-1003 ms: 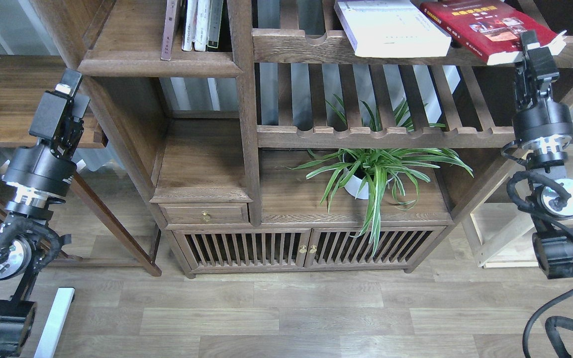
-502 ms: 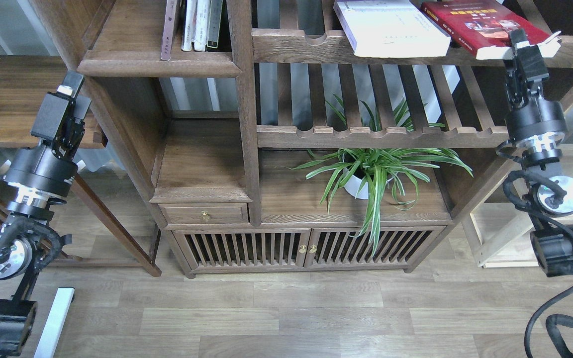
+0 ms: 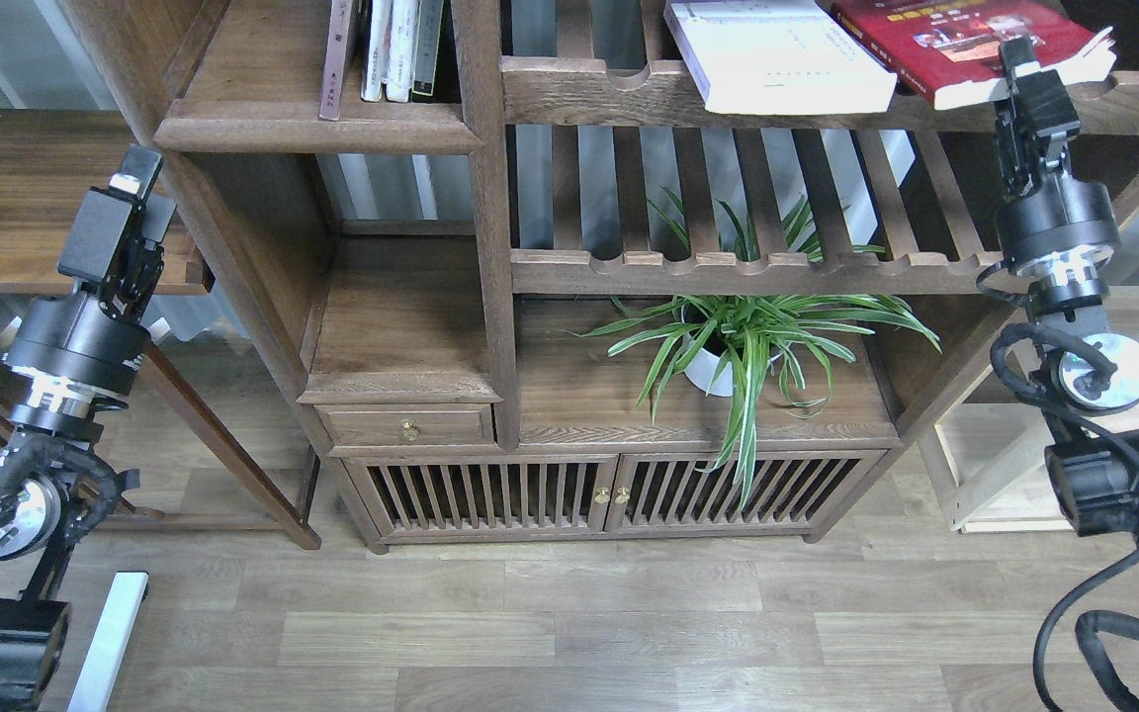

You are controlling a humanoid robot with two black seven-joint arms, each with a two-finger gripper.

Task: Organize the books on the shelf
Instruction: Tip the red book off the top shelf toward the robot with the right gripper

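- The right tool (image 3: 1021, 71) reaches up to the near corner of the red-covered book (image 3: 935, 44) on the top slatted wooden shelf (image 3: 619, 94); its opening cannot be told.
- The thick white paperback (image 3: 777, 54) lies just beside the red one.
- The left tool (image 3: 120, 222) hangs beside the cabinet, touching nothing; its gap is unclear.

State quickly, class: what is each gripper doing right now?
Left gripper: holds nothing, beside the cabinet; open or closed cannot be told.
Right gripper: at the red book; grip cannot be told.

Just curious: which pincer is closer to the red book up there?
Right. The right pincer sits at the red book's near edge; the left pincer hangs far left, beyond the bookcase.
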